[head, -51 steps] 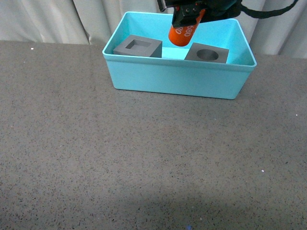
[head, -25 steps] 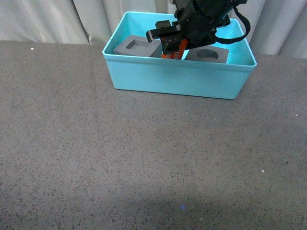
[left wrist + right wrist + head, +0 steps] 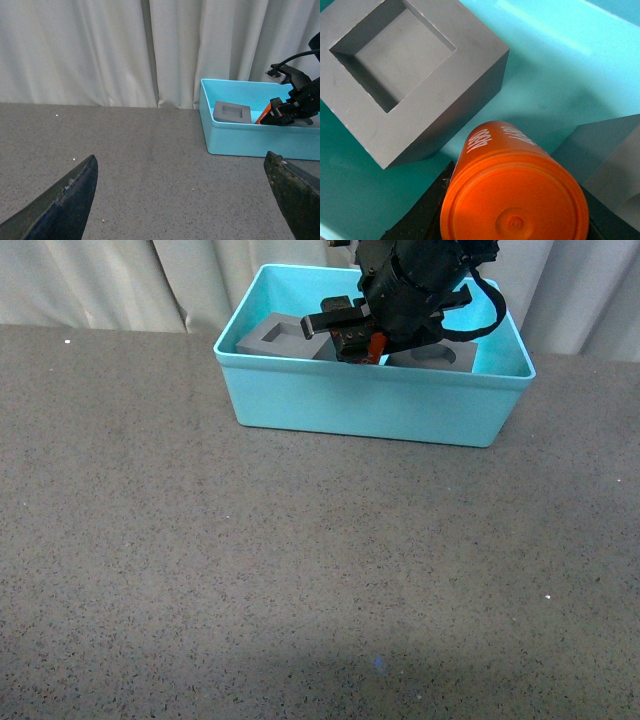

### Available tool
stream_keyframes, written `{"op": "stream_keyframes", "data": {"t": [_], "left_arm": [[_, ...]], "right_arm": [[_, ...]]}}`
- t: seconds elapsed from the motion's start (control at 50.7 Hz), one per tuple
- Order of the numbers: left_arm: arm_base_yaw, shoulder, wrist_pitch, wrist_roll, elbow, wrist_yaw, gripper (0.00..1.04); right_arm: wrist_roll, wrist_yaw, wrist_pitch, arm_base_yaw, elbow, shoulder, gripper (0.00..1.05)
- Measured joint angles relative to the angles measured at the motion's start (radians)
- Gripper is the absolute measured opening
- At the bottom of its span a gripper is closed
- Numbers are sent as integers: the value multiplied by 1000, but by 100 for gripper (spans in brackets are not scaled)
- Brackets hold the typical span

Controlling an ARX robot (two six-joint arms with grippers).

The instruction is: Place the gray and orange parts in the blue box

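The blue box (image 3: 370,405) stands at the far side of the table. Inside it at the left lies the gray cube with a square recess (image 3: 272,335) (image 3: 405,70) (image 3: 231,111). At the right lies the gray cube with a round recess (image 3: 440,358), mostly hidden by my arm. My right gripper (image 3: 372,348) is lowered into the box between the two cubes, shut on the orange cylinder (image 3: 512,190) (image 3: 377,344) (image 3: 264,116). My left gripper (image 3: 185,200) hangs open over bare table, well away from the box (image 3: 250,140), its fingers (image 3: 70,200) wide apart.
White curtains (image 3: 125,50) hang behind the table. The gray speckled tabletop (image 3: 300,570) stretches in front of the box. A black cable (image 3: 490,310) loops off my right arm over the box.
My right gripper came down with the orange cylinder from above the box rim into the box, between the two gray cubes. Only a sliver of orange now shows in the front view.
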Motion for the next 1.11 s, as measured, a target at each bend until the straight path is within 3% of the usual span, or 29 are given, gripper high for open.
{"op": "stream_keyframes", "data": {"t": [0.138,0.474,1.105], "left_arm": [[0,0,0,0,0,0,98],[0,0,0,0,0,0,98],[0,0,0,0,0,0,98]], "right_arm": [[0,0,3,0,4,3,45],[21,-31,106,-6,-115,-76,97],[6,88,610,-108,-924,-681,95]]}}
